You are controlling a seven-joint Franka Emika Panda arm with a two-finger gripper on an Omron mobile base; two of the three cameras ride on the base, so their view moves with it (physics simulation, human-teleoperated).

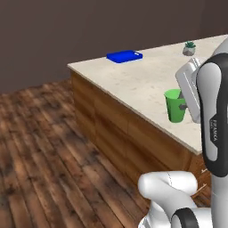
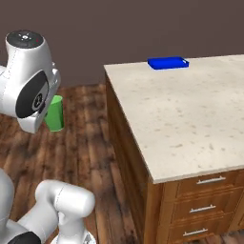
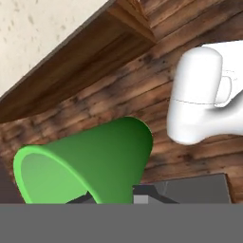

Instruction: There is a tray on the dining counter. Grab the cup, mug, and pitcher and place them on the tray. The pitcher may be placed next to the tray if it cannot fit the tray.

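One green cup (image 3: 88, 163), clamped at its rim between the closed jaws of the gripper (image 3: 121, 195), hangs above the wooden floor (image 2: 86, 143) near the dining counter (image 2: 190, 119), whose far edge bears the blue tray (image 2: 167, 63).

Dark wall (image 1: 53, 35), wood plank floor (image 1: 40, 160), wooden drawers (image 2: 202, 207).
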